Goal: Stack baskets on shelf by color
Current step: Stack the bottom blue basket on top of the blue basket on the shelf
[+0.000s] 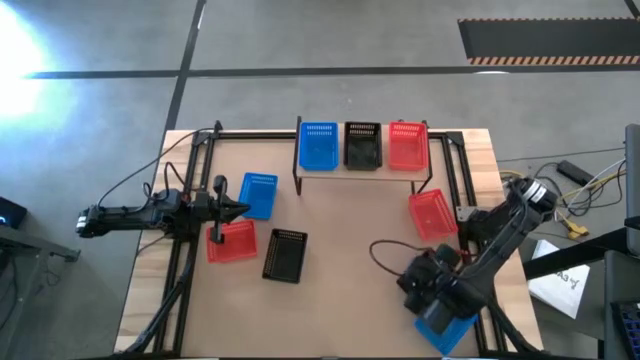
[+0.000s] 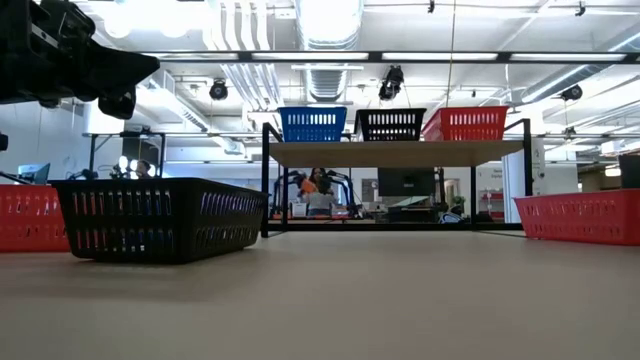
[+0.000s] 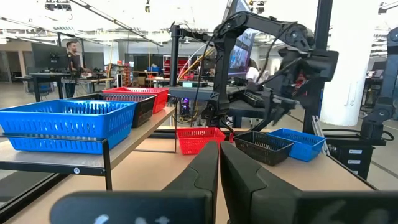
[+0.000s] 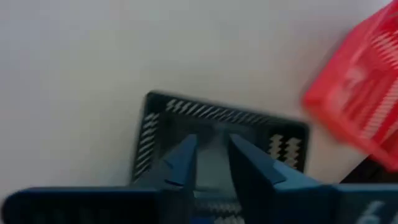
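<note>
The shelf (image 1: 362,170) at the table's far edge carries a blue basket (image 1: 318,146), a black one (image 1: 362,146) and a red one (image 1: 407,146) side by side. Loose on the table lie a blue basket (image 1: 258,195), a red one (image 1: 232,241), a black one (image 1: 285,255) and another red one (image 1: 433,214). My right gripper (image 4: 214,152) points down, open, over a black basket (image 4: 211,112) near the right front; the arm hides that basket from above. A blue basket (image 1: 447,330) lies beside it. My left gripper (image 3: 219,155) is shut, level, at the left.
The shelf's black legs (image 2: 266,180) stand on the tabletop. A black frame rail (image 1: 190,180) runs along the table's left side and another along its right (image 1: 465,180). A cable (image 1: 385,262) curls by the right arm. Bare tabletop (image 1: 350,230) lies in the middle.
</note>
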